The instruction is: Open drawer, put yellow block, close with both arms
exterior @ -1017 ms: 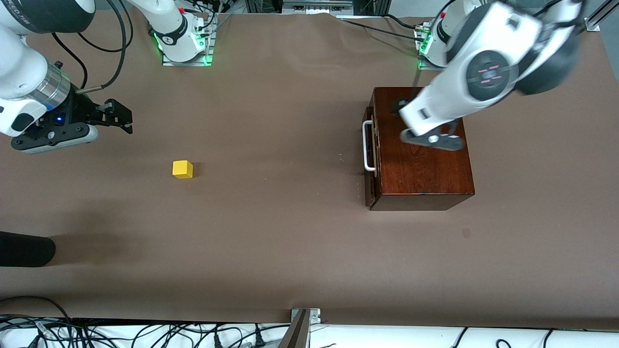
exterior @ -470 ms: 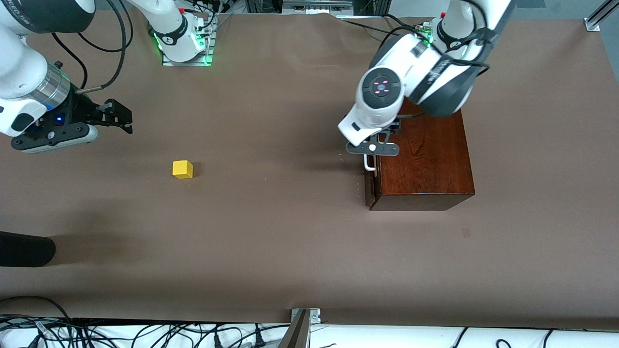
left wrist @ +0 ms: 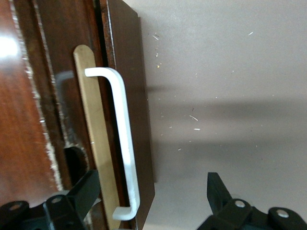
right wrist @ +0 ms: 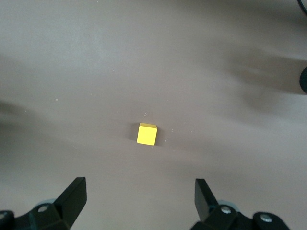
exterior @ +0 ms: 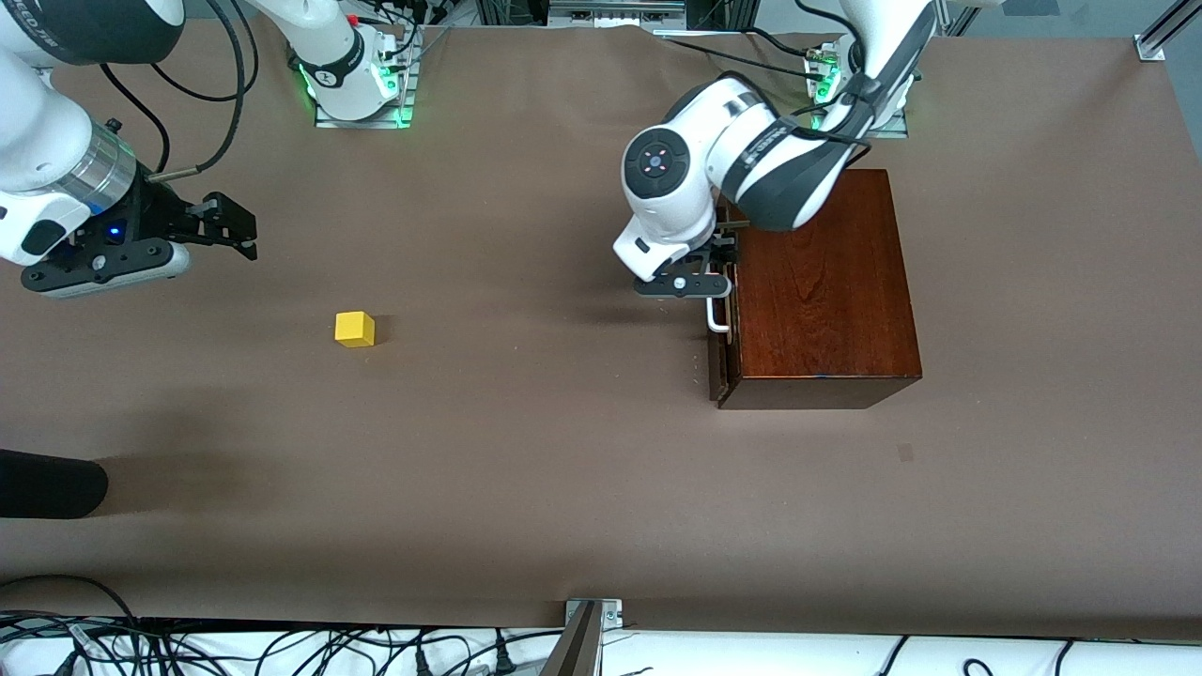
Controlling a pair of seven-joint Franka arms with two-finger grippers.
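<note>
While the drawer (exterior: 721,319) of the reddish-brown wooden box (exterior: 819,282) sits shut toward the left arm's end of the table, the left gripper (exterior: 711,272) hangs over its white handle (left wrist: 122,143), fingers spread to either side. Toward the right arm's end, the yellow block (exterior: 355,329) lies on the brown table (exterior: 526,451). Above the table near it, the right gripper (exterior: 225,225) waits, fingers spread.

Left hand (exterior: 706,268) over drawer (exterior: 719,310) handle (left wrist: 123,143)

The left gripper (exterior: 711,274) (jaws spread) has swung from over the box to the drawer's handle (exterior: 716,317).
</note>
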